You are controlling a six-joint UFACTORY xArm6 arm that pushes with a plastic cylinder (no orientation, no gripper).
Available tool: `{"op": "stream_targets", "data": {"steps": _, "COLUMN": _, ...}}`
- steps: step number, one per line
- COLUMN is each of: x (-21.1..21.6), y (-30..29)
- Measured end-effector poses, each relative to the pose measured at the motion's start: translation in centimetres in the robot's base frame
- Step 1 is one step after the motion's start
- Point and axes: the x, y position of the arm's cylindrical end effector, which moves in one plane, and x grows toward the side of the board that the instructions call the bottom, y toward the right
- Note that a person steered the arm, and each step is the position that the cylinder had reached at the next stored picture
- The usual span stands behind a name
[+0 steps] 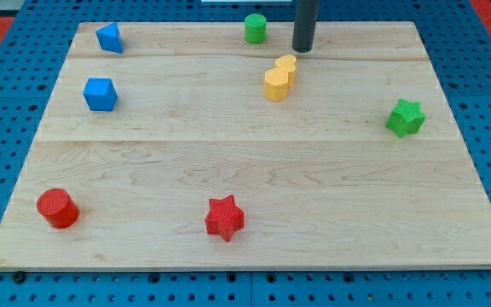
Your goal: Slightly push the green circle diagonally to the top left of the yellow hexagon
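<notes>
The green circle [255, 28] stands near the top edge of the wooden board [245, 170], about at the middle. The yellow hexagon [275, 84] lies below and to its right, touching a yellow heart [286, 66] just above it. My tip [303, 49] is at the top of the board, to the right of the green circle and just above and right of the yellow heart, apart from both.
A blue triangle-like block [109, 37] and a blue cube [100, 94] are at the upper left. A green star [405, 118] is at the right. A red cylinder [57, 208] and a red star [224, 217] are near the bottom.
</notes>
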Motion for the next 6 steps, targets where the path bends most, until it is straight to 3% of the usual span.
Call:
{"op": "stream_targets", "data": {"steps": 2, "x": -3.7, "y": -2.3}}
{"op": "stream_targets", "data": {"steps": 5, "x": -5.1, "y": -3.9}}
{"op": "stream_targets", "data": {"steps": 6, "x": -4.8, "y": -9.4}}
